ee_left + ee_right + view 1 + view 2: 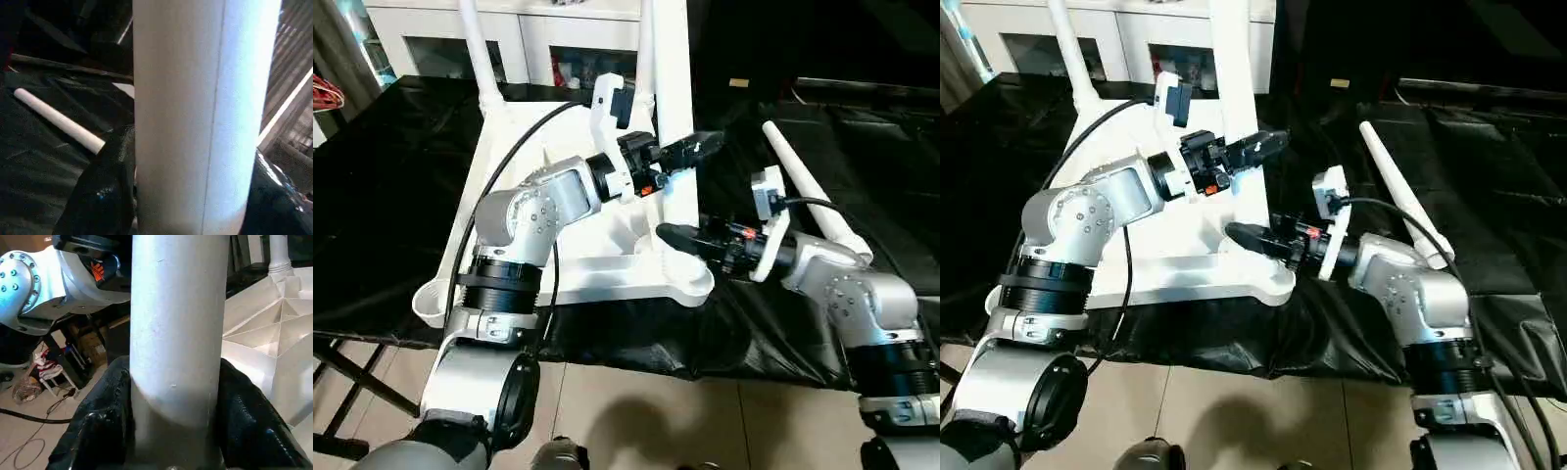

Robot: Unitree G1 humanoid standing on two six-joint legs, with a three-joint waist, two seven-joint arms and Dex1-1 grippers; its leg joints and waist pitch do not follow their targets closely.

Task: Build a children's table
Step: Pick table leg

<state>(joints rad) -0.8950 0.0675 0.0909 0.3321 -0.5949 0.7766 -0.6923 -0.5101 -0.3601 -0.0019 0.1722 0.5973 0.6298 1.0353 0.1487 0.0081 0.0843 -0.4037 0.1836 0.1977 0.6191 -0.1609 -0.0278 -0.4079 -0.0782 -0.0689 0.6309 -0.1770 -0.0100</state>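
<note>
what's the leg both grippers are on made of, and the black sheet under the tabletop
Leg: probably moulded plastic, smooth matte white with a faint lengthwise seam. Black sheet: looks like thin plastic film, glossy, creased, reflecting light. Left gripper and right gripper both clamp the leg.

A big tabletop draped in glossy black sheeting spreads across the scene, the sheet creased and catching soft glare from overhead light. At its near edge the sheeting hangs in folds over pale beige floor tiles with thin grout lines, and black folding legs cross beneath the corner. Behind the tabletop stands a white cabinet with glass doors, small coloured items dim behind the panes. Off to one side a bit of red wire basket peeks in. The right wrist view catches clutter down on the floor: a small red-and-white stool and a black cable snaking across the tiles.
</note>
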